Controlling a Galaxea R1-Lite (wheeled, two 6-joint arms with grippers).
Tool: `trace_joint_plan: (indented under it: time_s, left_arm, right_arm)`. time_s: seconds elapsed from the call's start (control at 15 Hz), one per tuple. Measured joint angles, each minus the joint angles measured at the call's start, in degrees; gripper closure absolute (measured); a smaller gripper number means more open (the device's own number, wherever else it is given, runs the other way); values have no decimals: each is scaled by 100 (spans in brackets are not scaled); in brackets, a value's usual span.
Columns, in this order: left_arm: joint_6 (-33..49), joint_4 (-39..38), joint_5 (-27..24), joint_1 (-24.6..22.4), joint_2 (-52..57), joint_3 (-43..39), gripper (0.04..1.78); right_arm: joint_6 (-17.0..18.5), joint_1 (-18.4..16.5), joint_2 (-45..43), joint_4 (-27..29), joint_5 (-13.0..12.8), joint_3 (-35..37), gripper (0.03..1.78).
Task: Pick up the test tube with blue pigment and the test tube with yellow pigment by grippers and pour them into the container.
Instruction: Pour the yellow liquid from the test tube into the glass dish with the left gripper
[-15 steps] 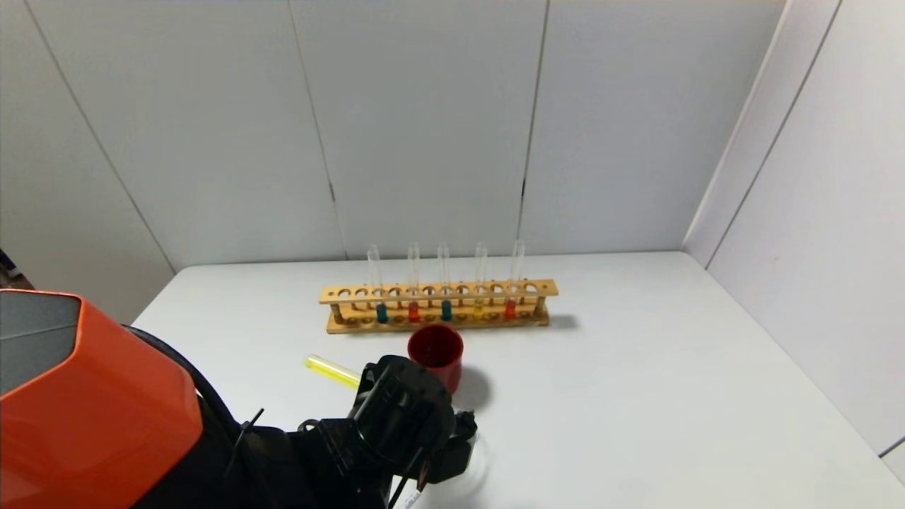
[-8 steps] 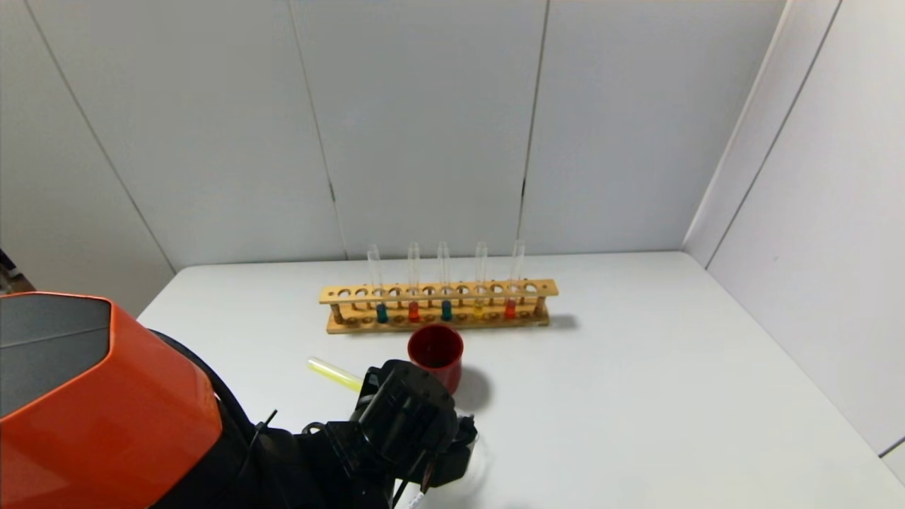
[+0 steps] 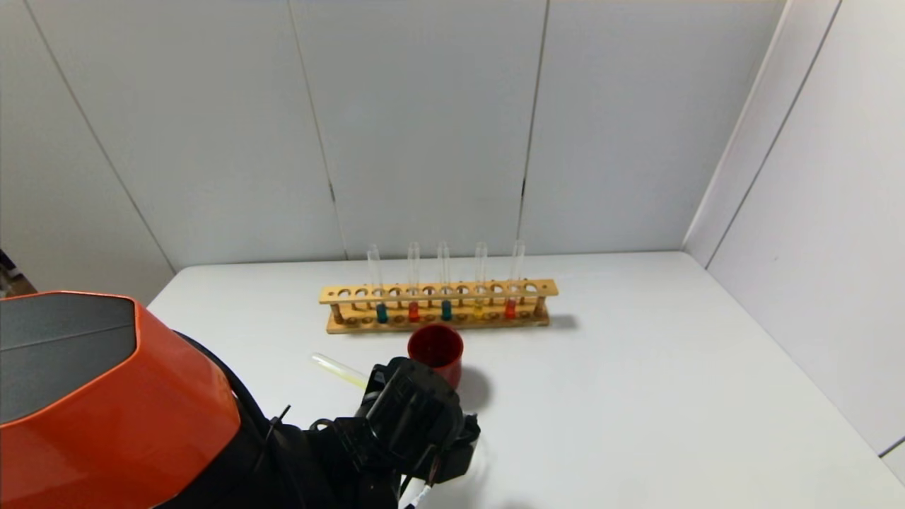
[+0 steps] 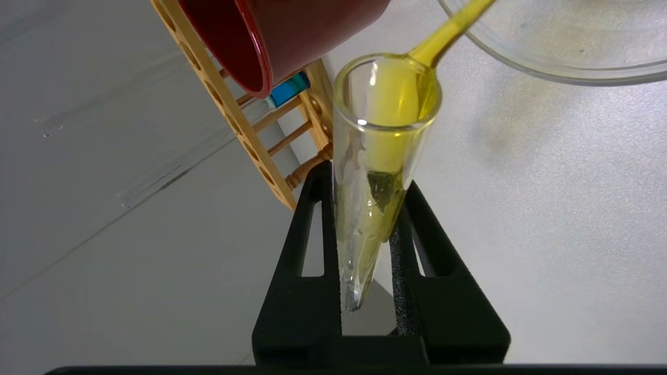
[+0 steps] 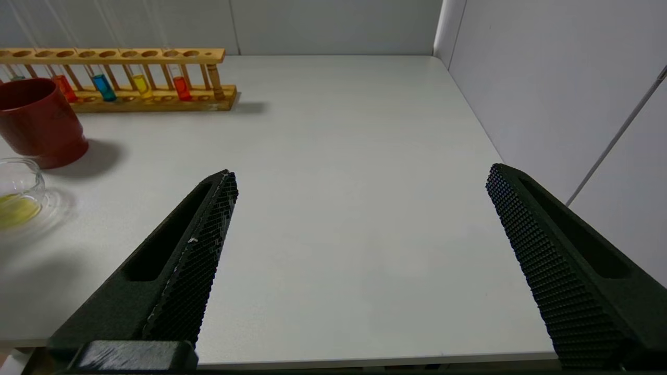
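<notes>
My left gripper (image 3: 413,410) is shut on a test tube with yellow pigment (image 4: 383,156), tipped mouth-down. Its round end (image 3: 339,367) sticks out to the left, nearly drained. In the left wrist view (image 4: 365,177) a yellow stream runs from the tube's mouth into the clear glass container (image 4: 563,47). The container (image 5: 18,192) holds a pool of yellow liquid. Two test tubes with blue pigment (image 3: 382,312) (image 3: 446,309) and another yellow one (image 3: 479,308) stand in the wooden rack (image 3: 438,291). My right gripper (image 5: 362,174) is open and empty over the table's near right part.
A dark-red opaque cup (image 3: 435,351) stands just behind the container and my left gripper, in front of the rack. Two red-orange tubes (image 3: 413,311) (image 3: 510,308) are also in the rack. White walls close the table at the back and right.
The yellow liquid has run out of the tube's raised round end, which is now pale. My left arm has shifted slightly to the right. The right arm has not moved.
</notes>
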State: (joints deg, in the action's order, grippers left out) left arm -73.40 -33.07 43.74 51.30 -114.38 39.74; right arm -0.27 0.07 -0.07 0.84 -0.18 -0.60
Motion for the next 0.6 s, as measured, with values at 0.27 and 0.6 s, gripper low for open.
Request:
trace_joint_plan:
  time_s: [0.27, 0.6]
  left_arm:
    - [-345, 4, 11, -4, 24, 162, 150]
    - [-651, 11, 35, 0, 39, 199, 150]
  right_arm:
    - [2, 0, 0, 1, 0, 0, 7]
    - [0, 0, 0, 0, 0, 0, 7]
